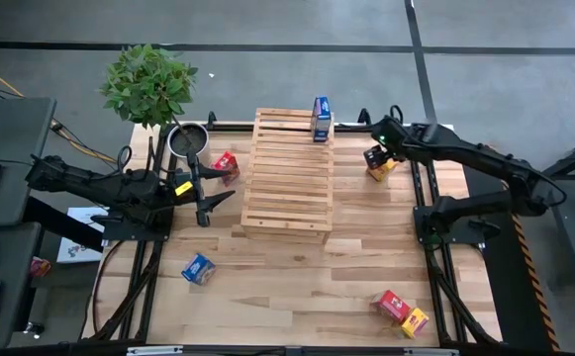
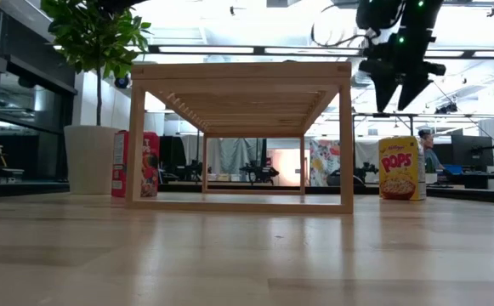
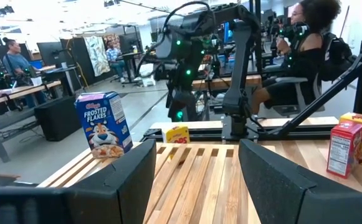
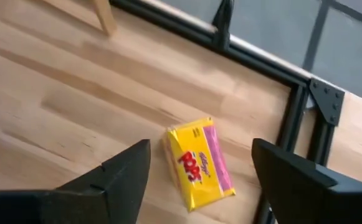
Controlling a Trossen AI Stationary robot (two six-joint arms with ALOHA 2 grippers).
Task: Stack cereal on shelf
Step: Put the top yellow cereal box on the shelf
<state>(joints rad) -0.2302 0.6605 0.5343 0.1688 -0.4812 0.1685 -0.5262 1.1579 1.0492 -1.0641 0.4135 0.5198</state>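
Note:
The pale slatted shelf [image 1: 287,173] stands mid-table. One blue cereal box [image 1: 321,119] stands upright on the shelf's far right corner and also shows in the left wrist view [image 3: 103,124]. A yellow Pops box [image 1: 378,165] stands upright on the table right of the shelf. My right gripper [image 4: 199,180] is open and hangs above it [image 2: 400,89], touching nothing. My left gripper [image 1: 216,206] is open and empty at the shelf's left side. A red box [image 1: 227,166] stands left of the shelf. Another blue box [image 1: 198,268] lies near left. A red box [image 1: 391,305] and a yellow box [image 1: 415,321] lie near right.
A potted plant [image 1: 150,84] stands at the table's far left corner. Black frame rails [image 4: 293,118] run along the table's edges. People sit at desks in the room beyond [image 3: 305,50].

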